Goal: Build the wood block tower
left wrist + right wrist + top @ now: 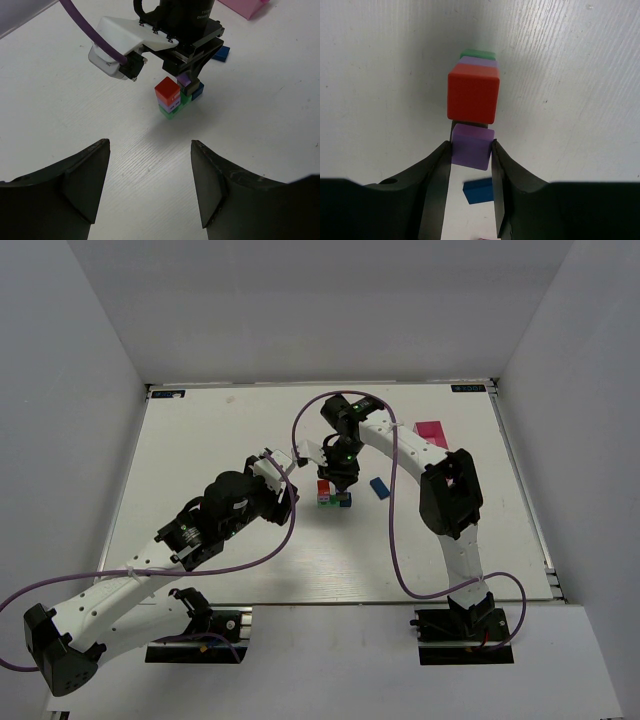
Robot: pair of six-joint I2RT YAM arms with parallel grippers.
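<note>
From above, the wood block tower point(333, 497) is sitting near the middle of the tabletop point(200, 440), under the right claw point(343, 481). In the left wrist view, the left claw point(150, 150) is hanging open, holding nothing. In the right wrist view, the right claw is pinching a purple cube point(472, 146) beside the red cube point(473, 95).

White arms point(120, 592), black joints point(232, 502), purple cables point(82, 25), black fingers point(82, 182)
</note>
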